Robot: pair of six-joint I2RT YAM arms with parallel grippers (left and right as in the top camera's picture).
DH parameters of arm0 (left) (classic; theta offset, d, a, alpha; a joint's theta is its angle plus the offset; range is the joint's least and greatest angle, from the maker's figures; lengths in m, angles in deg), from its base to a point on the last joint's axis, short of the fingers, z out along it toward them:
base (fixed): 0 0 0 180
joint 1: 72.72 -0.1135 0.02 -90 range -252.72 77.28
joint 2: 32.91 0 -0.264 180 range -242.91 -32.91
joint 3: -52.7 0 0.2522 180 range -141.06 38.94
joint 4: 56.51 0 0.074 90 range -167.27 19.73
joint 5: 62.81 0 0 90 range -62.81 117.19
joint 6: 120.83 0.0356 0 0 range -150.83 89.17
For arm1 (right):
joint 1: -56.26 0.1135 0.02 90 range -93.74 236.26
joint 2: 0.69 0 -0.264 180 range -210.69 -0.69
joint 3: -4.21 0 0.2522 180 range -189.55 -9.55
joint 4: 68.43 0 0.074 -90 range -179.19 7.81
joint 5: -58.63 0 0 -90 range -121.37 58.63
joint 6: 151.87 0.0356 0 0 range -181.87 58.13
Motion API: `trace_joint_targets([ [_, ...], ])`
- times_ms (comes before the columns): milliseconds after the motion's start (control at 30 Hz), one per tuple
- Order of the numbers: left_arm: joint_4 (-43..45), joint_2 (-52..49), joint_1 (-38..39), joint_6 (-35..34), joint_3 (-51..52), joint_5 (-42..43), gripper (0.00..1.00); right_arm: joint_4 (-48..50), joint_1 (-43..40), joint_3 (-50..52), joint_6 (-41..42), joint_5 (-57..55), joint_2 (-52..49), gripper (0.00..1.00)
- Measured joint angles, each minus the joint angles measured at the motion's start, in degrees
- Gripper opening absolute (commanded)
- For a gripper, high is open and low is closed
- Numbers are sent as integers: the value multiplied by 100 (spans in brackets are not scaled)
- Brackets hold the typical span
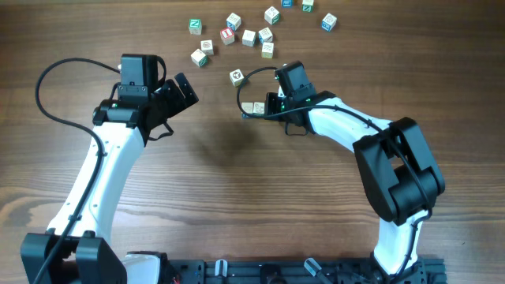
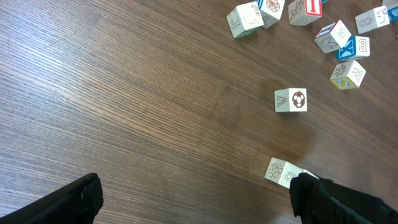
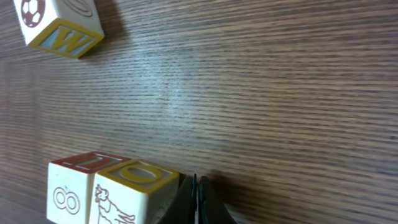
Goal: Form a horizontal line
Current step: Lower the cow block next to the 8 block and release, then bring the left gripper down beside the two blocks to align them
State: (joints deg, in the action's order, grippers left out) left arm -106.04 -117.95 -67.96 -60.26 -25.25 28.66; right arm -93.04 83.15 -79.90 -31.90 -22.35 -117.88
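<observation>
We find the short row of pale wooden letter cubes [image 1: 252, 108] at nine o'clock of the right gripper [image 3: 196, 185] — jaws pressed together, seemingly against the row's end. The row's long axis runs nine-to-three. The left gripper [image 2: 196, 186], jaws wide apart, sits farther off.

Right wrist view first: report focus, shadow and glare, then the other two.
Right wrist: table grain and the two-cube row sharp, right gripper dark and soft. Left wrist: left fingers blurred black, loose cube crisp. Overhead: even light, soft shadows, no harsh glare.
</observation>
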Motion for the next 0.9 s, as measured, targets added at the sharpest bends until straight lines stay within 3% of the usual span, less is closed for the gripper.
trace_joint_targets([
  [567,0,0,0,0,2,-2,100,271,0,0,-2,118,2,4],
  [667,0,0,0,0,2,0,94,26,0,0,-2,-188,28,4],
  [700,11,0,0,2,0,0,88,-48,0,0,-2,-297,48,4],
  [767,31,-2,0,11,0,0,62,-133,0,0,-2,-452,122,4],
  [800,63,-4,0,-11,0,0,40,-162,0,0,0,-514,168,4],
  [867,111,-48,0,2,0,0,6,-205,-2,0,22,-658,328,4],
  [900,116,-109,0,22,0,0,4,-227,-11,0,46,-688,385,4],
])
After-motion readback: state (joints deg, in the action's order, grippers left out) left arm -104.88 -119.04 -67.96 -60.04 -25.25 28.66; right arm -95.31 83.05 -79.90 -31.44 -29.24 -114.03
